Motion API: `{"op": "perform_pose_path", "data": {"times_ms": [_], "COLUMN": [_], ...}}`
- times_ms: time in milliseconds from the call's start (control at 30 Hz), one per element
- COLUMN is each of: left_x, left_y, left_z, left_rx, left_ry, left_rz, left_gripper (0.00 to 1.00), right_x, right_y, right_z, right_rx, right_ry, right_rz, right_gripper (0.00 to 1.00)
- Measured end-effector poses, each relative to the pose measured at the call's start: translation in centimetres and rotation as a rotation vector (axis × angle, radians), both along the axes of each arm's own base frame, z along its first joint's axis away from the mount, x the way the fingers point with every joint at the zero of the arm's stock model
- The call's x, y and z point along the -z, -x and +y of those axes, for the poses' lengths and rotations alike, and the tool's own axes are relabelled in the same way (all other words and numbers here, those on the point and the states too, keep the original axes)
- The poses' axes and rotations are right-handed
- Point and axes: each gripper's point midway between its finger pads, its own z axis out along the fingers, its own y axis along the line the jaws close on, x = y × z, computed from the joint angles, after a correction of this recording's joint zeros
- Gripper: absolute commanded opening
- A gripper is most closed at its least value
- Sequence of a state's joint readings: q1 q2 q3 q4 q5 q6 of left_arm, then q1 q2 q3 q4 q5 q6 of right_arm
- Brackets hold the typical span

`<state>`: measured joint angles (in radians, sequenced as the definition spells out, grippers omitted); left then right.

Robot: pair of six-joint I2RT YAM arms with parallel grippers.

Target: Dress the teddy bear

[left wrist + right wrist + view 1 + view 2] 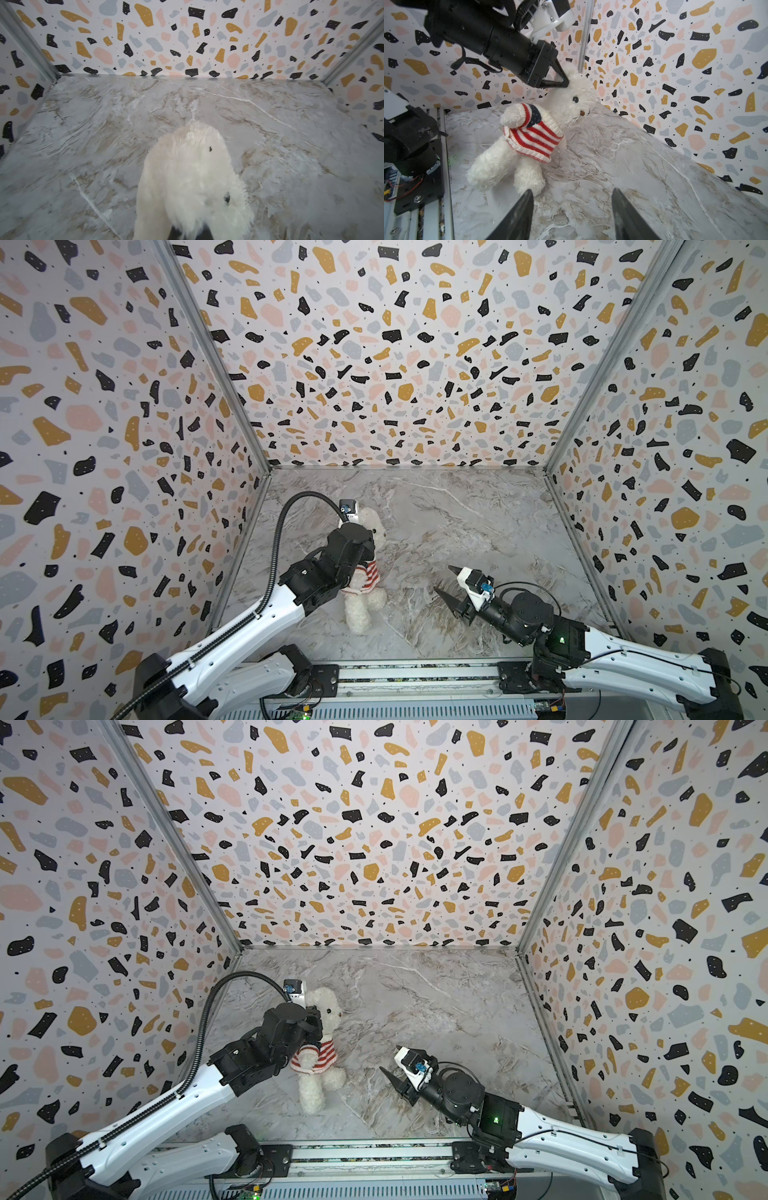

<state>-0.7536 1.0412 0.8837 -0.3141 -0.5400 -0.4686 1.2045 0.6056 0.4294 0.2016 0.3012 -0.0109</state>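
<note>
Table [457,510]: marble top, terrazzo walls on three sides.

Teddy bear [328,1006]: left of the middle of the table, head toward the far wall, legs toward the near edge. The upper body looks propped up rather than lying flat.

Striped top [533,135]: on the torso, navy patch at the shoulder, hem at the hips. One stubby arm is out through a sleeve. The other arm is hidden, so I cannot tell whether it is through.

Left gripper [562,80]: pinched shut on the fluff at the bear's ear, at the top of the head, and holding the bear up.

Right gripper [444,578]: jaws part open and empty, high over the table to the right of the bear and well apart from it.

Judgement: dressing looks nearly done, and what remains is seating the top.
- Keep the head pinch steady as an anchor.
- Bring the right gripper to the hem on its own side and catch knit only — not fur.
- Draw toward the legs, along the body. A sideways tug would likely twist the bear on that small ear grip.
- Check the hidden sleeve before letting go.
</note>
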Motion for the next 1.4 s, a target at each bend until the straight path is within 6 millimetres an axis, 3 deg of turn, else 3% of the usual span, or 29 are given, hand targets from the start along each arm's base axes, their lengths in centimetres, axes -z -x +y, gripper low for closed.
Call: {"op": "perform_pose_path", "data": {"times_ms": [167,433,700,1033,1200,1400], "left_x": [2.5,6.7,11.1,14.8,16.1,16.3], "left_y": [-0.4,0.8,2.4,6.0,7.4,8.9], "left_z": [-1.6,-10.3,-17.8,-23.1,-24.7,-26.1], "left_rx": [-0.038,0.051,0.140,0.260,0.324,0.408], "left_ry": [-0.025,-0.012,0.011,0.071,0.121,0.191], "left_rz": [0.036,0.076,0.121,0.170,0.196,0.204], "left_gripper": [0.00,0.00,0.00,0.06,0.25,0.37], "right_x": [0.5,2.6,2.2,4.8,5.7,7.2], "right_y": [-1.5,-5.4,-8.4,-9.9,-10.3,-10.2], "right_z": [-1.1,-5.4,-11.6,-12.0,-12.0,-10.7], "right_rx": [0.054,0.268,0.508,0.533,0.511,0.445], "right_ry": [-0.027,-0.047,-0.136,-0.086,-0.082,-0.048], "right_rz": [0.064,0.222,0.344,0.461,0.506,0.568], "right_gripper": [0.61,0.62,0.64,0.67,0.68,0.71]}}
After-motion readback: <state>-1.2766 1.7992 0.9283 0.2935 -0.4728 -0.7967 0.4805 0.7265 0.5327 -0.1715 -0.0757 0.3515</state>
